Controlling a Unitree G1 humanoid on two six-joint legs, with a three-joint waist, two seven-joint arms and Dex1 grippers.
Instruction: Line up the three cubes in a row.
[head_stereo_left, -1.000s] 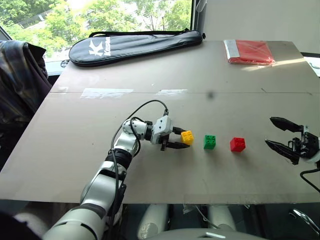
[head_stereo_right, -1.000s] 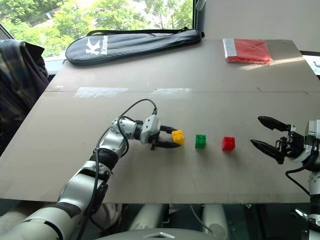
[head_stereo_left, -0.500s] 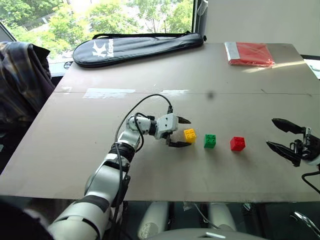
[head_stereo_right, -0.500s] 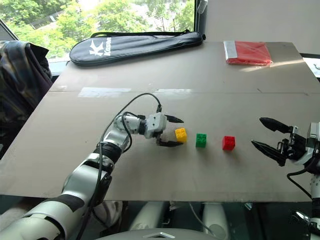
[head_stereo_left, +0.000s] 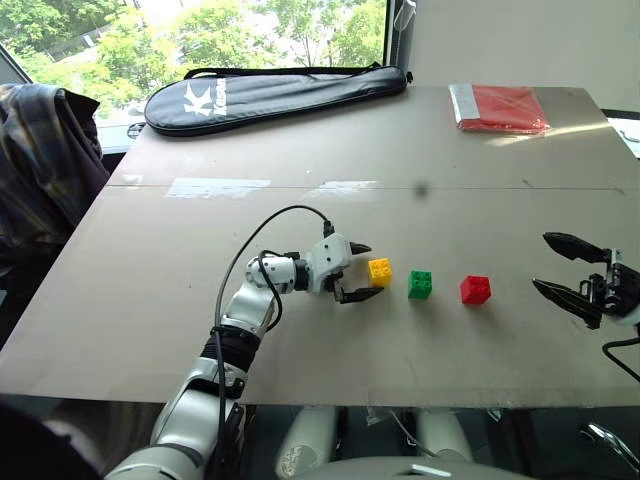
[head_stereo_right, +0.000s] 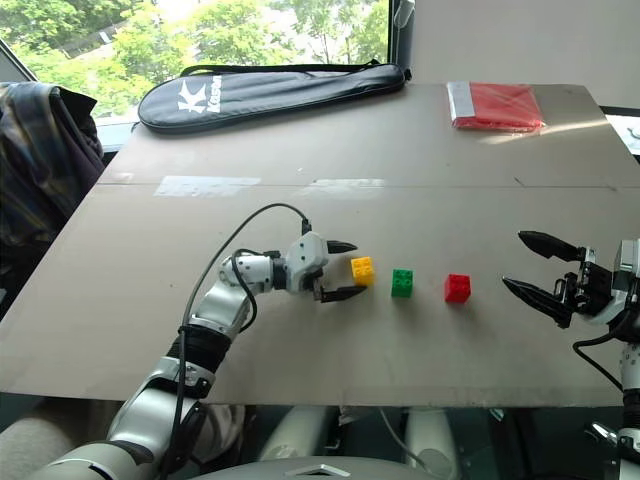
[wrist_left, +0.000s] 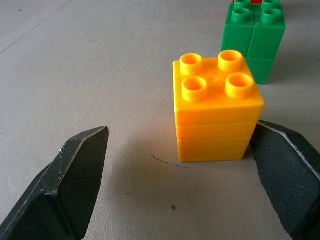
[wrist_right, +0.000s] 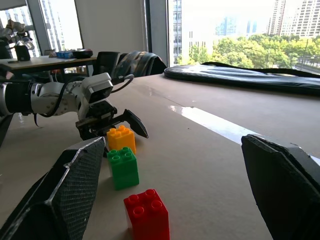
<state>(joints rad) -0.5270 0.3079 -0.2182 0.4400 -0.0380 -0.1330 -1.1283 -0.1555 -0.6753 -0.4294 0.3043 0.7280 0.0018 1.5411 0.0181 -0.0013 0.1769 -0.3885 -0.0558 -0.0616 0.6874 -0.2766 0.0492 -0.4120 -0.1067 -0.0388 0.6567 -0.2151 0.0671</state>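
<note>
Three cubes stand in a row on the brown table (head_stereo_left: 150, 260): yellow (head_stereo_left: 379, 271) on the left, green (head_stereo_left: 420, 284) in the middle, red (head_stereo_left: 475, 289) on the right. My left gripper (head_stereo_left: 366, 270) is open just left of the yellow cube. Its fingertips flank the cube without gripping; in the left wrist view one finger (wrist_left: 280, 165) sits close beside the yellow cube (wrist_left: 217, 107). My right gripper (head_stereo_left: 542, 262) hangs open, well right of the red cube, with nothing between its fingers. The right wrist view looks along the row, with the red cube (wrist_right: 147, 215) nearest.
A black racket bag (head_stereo_left: 270, 95) lies along the table's far edge. A flat red packet (head_stereo_left: 500, 105) lies at the back right. A plaid jacket (head_stereo_left: 45, 160) hangs beside the table's left side. Strips of tape (head_stereo_left: 215, 187) mark a seam across the middle.
My left gripper, shut on the yellow cube a second ago, has opened and let it go. The cube stands on the table beside the green one. The right arm kept still.
</note>
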